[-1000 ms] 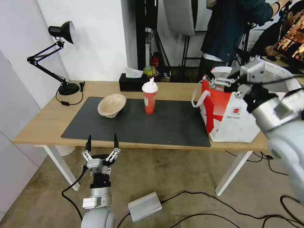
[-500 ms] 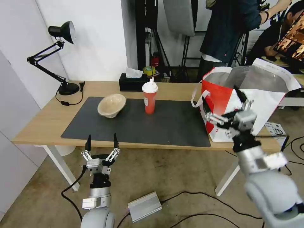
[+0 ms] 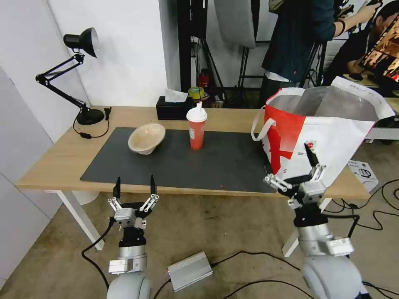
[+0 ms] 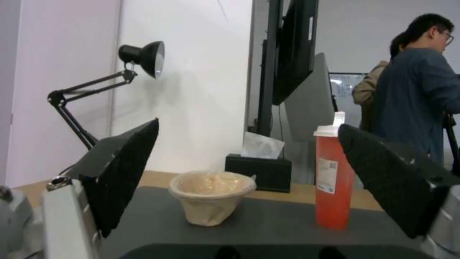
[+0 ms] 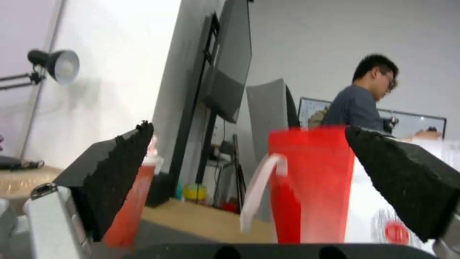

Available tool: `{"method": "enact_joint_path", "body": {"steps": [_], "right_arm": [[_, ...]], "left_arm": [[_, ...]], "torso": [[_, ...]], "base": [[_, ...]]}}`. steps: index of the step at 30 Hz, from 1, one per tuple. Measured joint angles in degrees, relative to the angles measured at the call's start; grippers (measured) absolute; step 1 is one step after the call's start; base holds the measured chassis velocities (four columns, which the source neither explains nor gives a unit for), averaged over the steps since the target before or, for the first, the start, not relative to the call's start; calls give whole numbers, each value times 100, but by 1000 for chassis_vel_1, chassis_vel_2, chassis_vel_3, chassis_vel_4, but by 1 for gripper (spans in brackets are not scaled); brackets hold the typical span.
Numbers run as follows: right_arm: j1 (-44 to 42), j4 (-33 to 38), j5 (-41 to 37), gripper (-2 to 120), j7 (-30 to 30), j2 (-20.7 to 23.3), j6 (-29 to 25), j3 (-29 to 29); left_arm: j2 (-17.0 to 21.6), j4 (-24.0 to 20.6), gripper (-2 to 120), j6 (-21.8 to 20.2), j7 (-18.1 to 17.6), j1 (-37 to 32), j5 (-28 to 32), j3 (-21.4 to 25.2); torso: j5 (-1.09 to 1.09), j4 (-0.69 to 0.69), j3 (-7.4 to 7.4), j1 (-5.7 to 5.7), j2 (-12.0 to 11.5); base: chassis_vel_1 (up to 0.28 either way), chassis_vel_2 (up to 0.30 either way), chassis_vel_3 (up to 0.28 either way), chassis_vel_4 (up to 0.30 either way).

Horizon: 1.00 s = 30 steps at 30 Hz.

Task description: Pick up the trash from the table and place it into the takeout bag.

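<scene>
Both our grippers hang in front of the bench [image 3: 62, 160] edge, jaws spread wide and empty: the left gripper [image 3: 134, 192] faces the pulp bowl [image 3: 146, 138], the right gripper [image 3: 291, 168] fronts the takeout bag [image 3: 332, 137]. The drink cup [image 3: 196, 128] stands mid-mat, ready for collecting.

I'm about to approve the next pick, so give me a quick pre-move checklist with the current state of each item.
1. Left claw open and empty, in front of the table: ok.
2. Right claw open and empty, just before the table's front edge near the takeout bag: ok.
3. Takeout bag upright, mouth open: ok.
4. Red drink cup upright on the mat, lid on: ok.
5. Beige pulp bowl on the mat, tilted, apart from the cup: ok.
6. White bowl with crayfish shells inside the bag: cannot tell.
</scene>
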<state>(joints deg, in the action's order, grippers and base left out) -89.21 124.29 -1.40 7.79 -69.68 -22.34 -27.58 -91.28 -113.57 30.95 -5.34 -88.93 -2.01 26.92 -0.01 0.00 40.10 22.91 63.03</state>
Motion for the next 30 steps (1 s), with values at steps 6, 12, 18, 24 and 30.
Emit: {"method": "enact_joint_path", "body": {"steps": [6, 12, 18, 24, 30], "right_arm": [[-258, -286, 213, 100, 74, -192, -365, 44], [-342, -446, 355, 100, 132, -305, -553, 80], [-373, -508, 423, 100, 159, -407, -616, 153], [-388, -518, 474, 100, 164, -461, -633, 179], [-384, -518, 474, 100, 163, -463, -633, 191]], "left_arm": [[0, 15, 100, 0, 1, 16, 0, 7], [0, 30, 100, -6, 1, 56, 1, 10], [-1, 29, 100, -13, 1, 65, 5, 10], [0, 24, 100, -17, 1, 69, 14, 20], [0, 23, 100, -19, 1, 76, 18, 20]], "torso": [[0, 0, 0, 0, 0], [0, 0, 1, 0, 0], [0, 0, 1, 0, 0], [0, 0, 1, 0, 0], [0, 0, 1, 0, 0]], "base": [[0, 0, 0, 0], [0, 0, 0, 0], [0, 0, 0, 0], [0, 0, 0, 0], [0, 0, 0, 0]]}}
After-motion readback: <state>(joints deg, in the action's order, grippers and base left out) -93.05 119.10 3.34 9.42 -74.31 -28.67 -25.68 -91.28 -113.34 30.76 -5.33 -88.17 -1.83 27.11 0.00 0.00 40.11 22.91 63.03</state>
